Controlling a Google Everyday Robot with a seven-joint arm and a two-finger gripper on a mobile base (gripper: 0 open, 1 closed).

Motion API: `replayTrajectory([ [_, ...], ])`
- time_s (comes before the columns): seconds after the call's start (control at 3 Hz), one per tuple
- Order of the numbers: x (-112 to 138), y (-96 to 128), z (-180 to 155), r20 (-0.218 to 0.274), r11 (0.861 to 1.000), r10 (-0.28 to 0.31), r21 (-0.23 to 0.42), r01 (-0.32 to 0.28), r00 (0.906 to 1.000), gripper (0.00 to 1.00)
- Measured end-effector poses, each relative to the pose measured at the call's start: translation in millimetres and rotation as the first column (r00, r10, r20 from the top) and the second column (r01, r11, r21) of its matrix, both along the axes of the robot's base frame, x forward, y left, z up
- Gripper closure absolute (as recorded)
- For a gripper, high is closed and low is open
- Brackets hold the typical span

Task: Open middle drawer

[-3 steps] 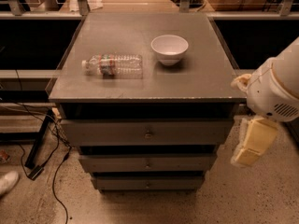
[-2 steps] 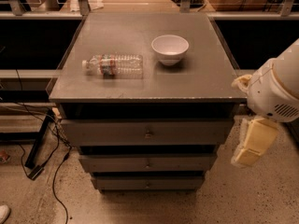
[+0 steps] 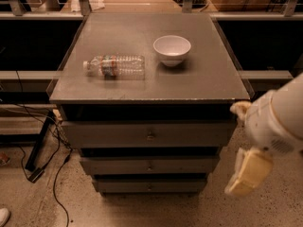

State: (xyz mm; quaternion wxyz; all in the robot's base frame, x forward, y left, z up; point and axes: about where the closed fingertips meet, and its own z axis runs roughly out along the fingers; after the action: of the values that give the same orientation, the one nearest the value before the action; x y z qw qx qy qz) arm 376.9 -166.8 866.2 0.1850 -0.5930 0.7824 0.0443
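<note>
My gripper (image 3: 248,176) hangs at lower right of frame, wide or narrow I can't tell, and the middle drawer (image 3: 118,166) sits lower centre, front running left-right, its knob (image 3: 149,166) well apart to the gripper's left at about the same height.

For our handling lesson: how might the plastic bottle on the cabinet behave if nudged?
The bottle lies on its side, so it would probably roll. Its clear plastic suggests light and squashy. The gripper hangs right of the middle drawer, away from it.
</note>
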Motion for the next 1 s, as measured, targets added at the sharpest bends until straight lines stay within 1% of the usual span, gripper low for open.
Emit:
replayTrajectory([
  [0.33, -30, 13, -61, -0.071, 0.999, -0.004, 0.047, 0.007, 0.9975, 0.00],
  [0.67, -59, 30, -115, -0.146, 0.997, 0.017, 0.081, -0.005, 0.9891, 0.00],
  [1.0, -59, 30, -115, -0.147, 0.997, 0.017, 0.081, -0.005, 0.9890, 0.00],
])
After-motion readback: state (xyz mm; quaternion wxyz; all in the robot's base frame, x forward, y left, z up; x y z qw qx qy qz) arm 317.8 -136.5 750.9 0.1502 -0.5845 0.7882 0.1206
